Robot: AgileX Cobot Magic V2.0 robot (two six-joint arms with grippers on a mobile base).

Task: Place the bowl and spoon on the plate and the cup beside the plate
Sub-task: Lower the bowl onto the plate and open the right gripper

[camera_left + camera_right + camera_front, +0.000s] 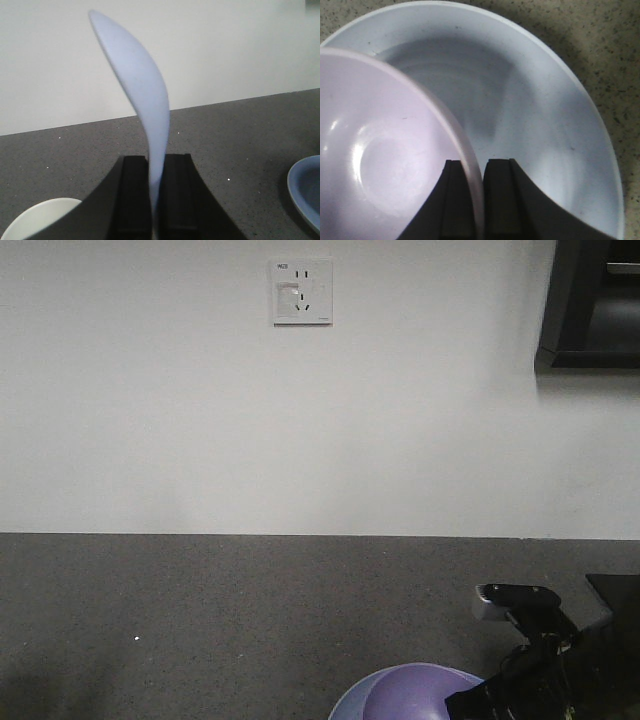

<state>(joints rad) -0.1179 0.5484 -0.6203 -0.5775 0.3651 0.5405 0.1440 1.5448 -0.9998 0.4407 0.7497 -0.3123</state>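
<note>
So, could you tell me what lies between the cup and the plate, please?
In the left wrist view, the left gripper, shut on the spoon, sits between cup and plate; the counter there is otherwise bare.

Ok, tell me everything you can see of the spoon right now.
The spoon is pale blue-white, smooth and plastic-looking, one curved piece. In the left wrist view it stands nearly upright, its narrow lower end pinched in the left gripper. From there it widens and bows upward to a tapered, blurred tip. It is held clear of the speckled grey counter; only the gripper touches it.
</note>
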